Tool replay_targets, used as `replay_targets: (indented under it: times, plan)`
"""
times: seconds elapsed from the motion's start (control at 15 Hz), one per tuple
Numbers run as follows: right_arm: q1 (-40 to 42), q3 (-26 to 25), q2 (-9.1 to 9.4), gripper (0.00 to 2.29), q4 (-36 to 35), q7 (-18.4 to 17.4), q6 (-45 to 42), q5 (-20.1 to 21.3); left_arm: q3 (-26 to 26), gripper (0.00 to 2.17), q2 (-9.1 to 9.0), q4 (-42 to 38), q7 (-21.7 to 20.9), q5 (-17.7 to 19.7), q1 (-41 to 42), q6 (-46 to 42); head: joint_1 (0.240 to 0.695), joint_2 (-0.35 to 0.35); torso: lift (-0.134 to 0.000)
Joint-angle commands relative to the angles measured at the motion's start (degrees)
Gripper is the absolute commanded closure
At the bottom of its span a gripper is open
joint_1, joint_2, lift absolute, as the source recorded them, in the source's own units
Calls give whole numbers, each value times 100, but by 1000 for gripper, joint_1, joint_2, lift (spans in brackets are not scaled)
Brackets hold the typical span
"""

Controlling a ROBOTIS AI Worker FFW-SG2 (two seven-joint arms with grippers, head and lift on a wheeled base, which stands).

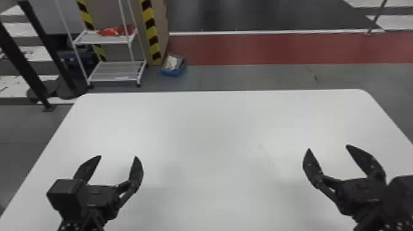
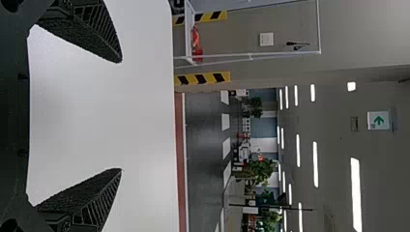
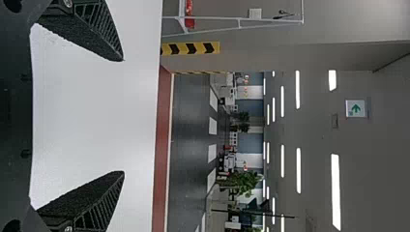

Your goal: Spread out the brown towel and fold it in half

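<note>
Where the brown towel lies relative to the fingers cannot be told. The left gripper is above the near left part of the white table, its two black fingers spread wide, with the pale surface visible in the gap between their tips. The right gripper is above the near right part, its fingers likewise spread well apart with tabletop showing between them. The two grippers are well apart, a broad stretch of table between them. In the head view, the black finger assemblies and the boxy housing beside the left gripper cover parts of the table behind them. Beyond the table's far edge, toward the left, stands a white rack with red-orange items on its upper shelf. Just beside it rises a post with yellow-and-black stripes, and a blue box holding something pale sits on the floor near its foot. A red floor strip runs across behind the table, with a dark floor area past it. The left wrist view also takes in leafy plants and a green arrow sign farther off.
</note>
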Motion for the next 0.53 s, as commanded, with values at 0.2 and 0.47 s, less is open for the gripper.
replay_targets:
  times: [0.2, 0.47]
  plan:
    - [1, 43, 23, 36, -53, 18, 95, 9, 1, 73, -32, -71, 2, 0, 57, 0, 695, 57, -123]
    - [-8, 35, 23, 36, -61, 18, 148, 0, -8, 73, -32, -62, -7, 0, 31, 18, 695, 61, -123]
